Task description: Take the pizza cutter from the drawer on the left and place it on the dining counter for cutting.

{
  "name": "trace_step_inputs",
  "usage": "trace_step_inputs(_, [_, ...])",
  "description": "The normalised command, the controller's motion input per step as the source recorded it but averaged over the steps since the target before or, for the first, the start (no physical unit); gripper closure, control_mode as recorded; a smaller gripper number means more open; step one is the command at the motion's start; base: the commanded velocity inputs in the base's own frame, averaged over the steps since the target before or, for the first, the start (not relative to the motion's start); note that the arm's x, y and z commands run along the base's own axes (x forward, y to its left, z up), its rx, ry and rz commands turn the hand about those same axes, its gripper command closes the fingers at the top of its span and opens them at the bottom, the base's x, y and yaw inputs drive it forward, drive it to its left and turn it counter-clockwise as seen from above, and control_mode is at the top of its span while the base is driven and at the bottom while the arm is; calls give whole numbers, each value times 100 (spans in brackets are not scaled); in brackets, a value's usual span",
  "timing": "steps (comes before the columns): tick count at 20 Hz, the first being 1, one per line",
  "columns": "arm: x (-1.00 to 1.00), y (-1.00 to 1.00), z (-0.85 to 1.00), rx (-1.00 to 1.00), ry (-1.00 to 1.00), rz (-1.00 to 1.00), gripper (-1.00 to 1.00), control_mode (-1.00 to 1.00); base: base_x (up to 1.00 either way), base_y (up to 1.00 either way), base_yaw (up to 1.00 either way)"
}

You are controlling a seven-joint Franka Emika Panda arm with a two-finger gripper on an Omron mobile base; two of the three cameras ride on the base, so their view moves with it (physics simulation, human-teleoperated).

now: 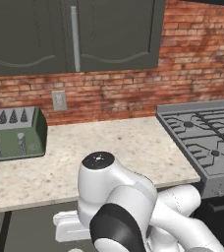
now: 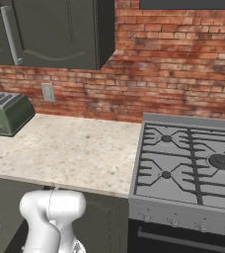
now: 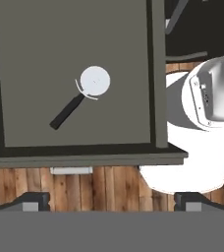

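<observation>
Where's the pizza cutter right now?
In the hand view, the pizza cutter lies flat on the floor of the open drawer, near its middle, apart from the walls. Its black handle angles toward the lower left, above the gripper.

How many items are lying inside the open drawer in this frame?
1. A single pizza cutter lies on the floor of the open drawer, left of centre in the hand view, round blade up-right, black handle down-left. Nothing else shows inside.
</observation>
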Motion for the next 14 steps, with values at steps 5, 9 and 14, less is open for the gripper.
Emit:
trace_step_inputs(5, [13, 1, -51, 0, 0, 0, -100, -100, 0, 0, 0])
trace_step_inputs(9, [10, 0, -47, 0, 0, 0, -100, -100, 0, 0, 0])
trace_step_inputs(14, [7, 0, -33, 0, 0, 0, -100, -100, 0, 0, 0])
